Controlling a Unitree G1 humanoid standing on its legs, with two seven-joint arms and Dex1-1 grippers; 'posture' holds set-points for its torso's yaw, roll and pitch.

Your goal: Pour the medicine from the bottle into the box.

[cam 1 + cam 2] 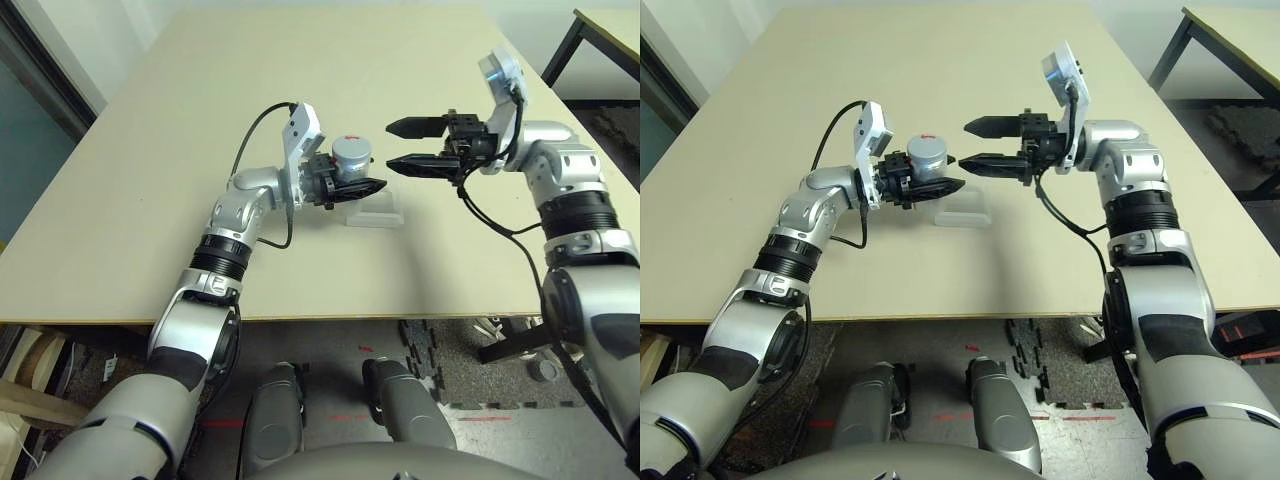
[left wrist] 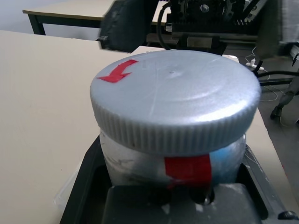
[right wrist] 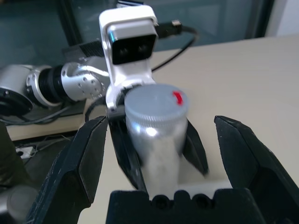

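Note:
My left gripper (image 1: 356,174) is shut on the bottle (image 1: 352,155), a small silver-grey cylinder held upright in the air with its round grey cap (image 2: 175,100) on. The cap carries a red arrow and the label a red stripe. Just below and slightly right of the bottle, the clear low-walled box (image 1: 375,212) rests on the table. My right gripper (image 1: 392,145) is open just right of the bottle at cap height, fingertips pointing at it without touching. Its wrist view has the bottle (image 3: 156,121) between the spread fingers (image 3: 84,163). The medicine is hidden.
The beige table (image 1: 150,200) stretches bare to the left, far side and front of the box. A second table with black legs (image 1: 610,30) stands at the back right. Dark floor mats (image 1: 440,350) lie below the front edge.

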